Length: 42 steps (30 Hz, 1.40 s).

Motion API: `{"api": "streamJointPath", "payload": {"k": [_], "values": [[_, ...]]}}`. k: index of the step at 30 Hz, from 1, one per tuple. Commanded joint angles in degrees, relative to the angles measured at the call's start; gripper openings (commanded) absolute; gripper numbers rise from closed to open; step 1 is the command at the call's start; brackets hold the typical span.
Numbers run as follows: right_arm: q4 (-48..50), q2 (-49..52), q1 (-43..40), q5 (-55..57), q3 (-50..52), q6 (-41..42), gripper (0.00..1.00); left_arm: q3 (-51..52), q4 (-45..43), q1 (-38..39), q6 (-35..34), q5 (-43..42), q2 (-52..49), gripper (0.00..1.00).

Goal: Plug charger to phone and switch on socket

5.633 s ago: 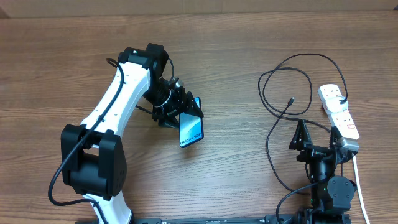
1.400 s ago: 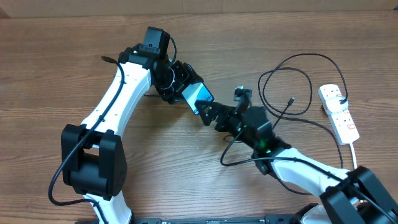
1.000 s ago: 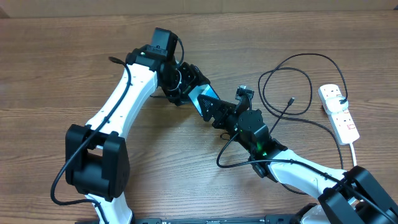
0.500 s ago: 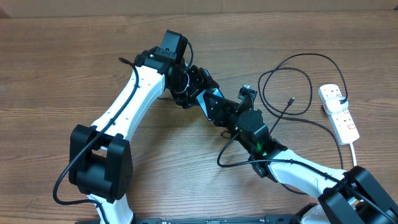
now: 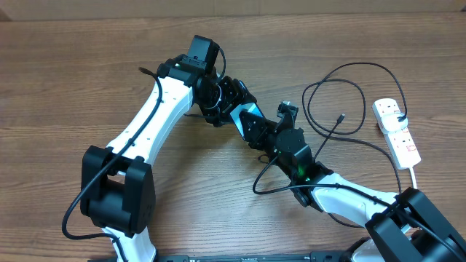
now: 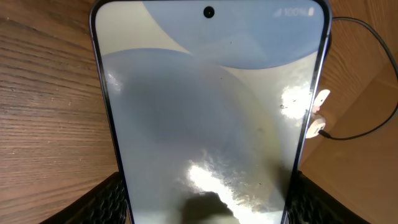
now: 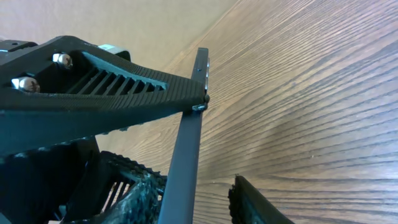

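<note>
The phone [image 5: 253, 113], with a light blue screen [image 6: 211, 112], is held above the table near the middle. My left gripper [image 5: 234, 108] is shut on its two long sides, its black fingers [image 6: 109, 200] pressing both edges. My right gripper [image 5: 256, 131] straddles the phone's thin dark edge [image 7: 186, 149]. One of its fingers [image 7: 140, 196] lies against the phone, and a gap shows before the other. The charger [image 5: 320, 91] lies looped on the table at the right, its plug tip [image 5: 341, 116] free. The white socket [image 5: 397, 131] lies at the far right.
The socket's white cord [image 5: 419, 200] runs toward the table's front edge at the right. The black cable's loops lie between my right arm [image 5: 342, 196] and the socket. My left arm [image 5: 149, 138] crosses the left half of the wooden table [image 5: 65, 87].
My right gripper's jaws have narrowed around the phone's edge. My left arm carried the phone slightly right toward the right gripper, then held still.
</note>
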State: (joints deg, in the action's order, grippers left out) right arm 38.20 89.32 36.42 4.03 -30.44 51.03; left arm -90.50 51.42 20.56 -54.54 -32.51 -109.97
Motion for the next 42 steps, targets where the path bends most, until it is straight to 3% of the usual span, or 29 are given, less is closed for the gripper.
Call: {"api": "streamJointPath", "payload": {"k": [1, 4, 8, 12, 21, 25, 26, 31, 35, 42], "values": [[1.1, 0.2, 0.3, -1.4, -0.7, 0.0, 0.34, -1.5, -0.3, 0.3, -0.7, -1.6, -0.3, 0.55], [2.8, 0.2, 0.3, -3.2, -0.7, 0.0, 0.25, -1.5, -0.3, 0.3, -0.7, -1.4, -0.3, 0.56], [3.7, 0.2, 0.3, -3.7, -0.7, 0.0, 0.21, -1.5, -0.3, 0.3, 0.0, -1.4, -0.3, 0.56], [3.3, 0.2, 0.3, -3.8, -0.7, 0.0, 0.09, -1.5, 0.2, 0.3, 0.6, 0.1, -0.3, 0.59], [3.3, 0.2, 0.3, -4.2, -0.7, 0.9, 0.04, -1.5, 0.3, 0.3, 0.8, 0.1, -0.3, 0.62], [2.9, 0.2, -0.2, -4.4, -0.7, 6.9, 0.04, -1.5, -1.9, -0.4, 3.8, 0.0, -0.3, 0.88], [2.6, 0.2, -0.6, -4.9, -0.7, 8.5, 0.04, -1.6, -3.0, -0.8, 5.2, -0.2, -0.2, 1.0], [0.0, 0.2, -4.2, -12.0, -0.7, 17.0, 0.04, -3.0, -5.2, -3.8, 14.0, -1.3, 0.2, 1.0], [-0.5, 0.2, -9.8, -25.1, -0.7, 26.2, 0.04, -8.0, 1.0, -7.8, 22.7, -0.5, 2.0, 1.0], [0.8, 0.2, -13.2, -39.8, -0.7, 42.4, 0.04, -13.2, 13.9, -13.7, 31.6, 13.5, 12.0, 0.99]]}}
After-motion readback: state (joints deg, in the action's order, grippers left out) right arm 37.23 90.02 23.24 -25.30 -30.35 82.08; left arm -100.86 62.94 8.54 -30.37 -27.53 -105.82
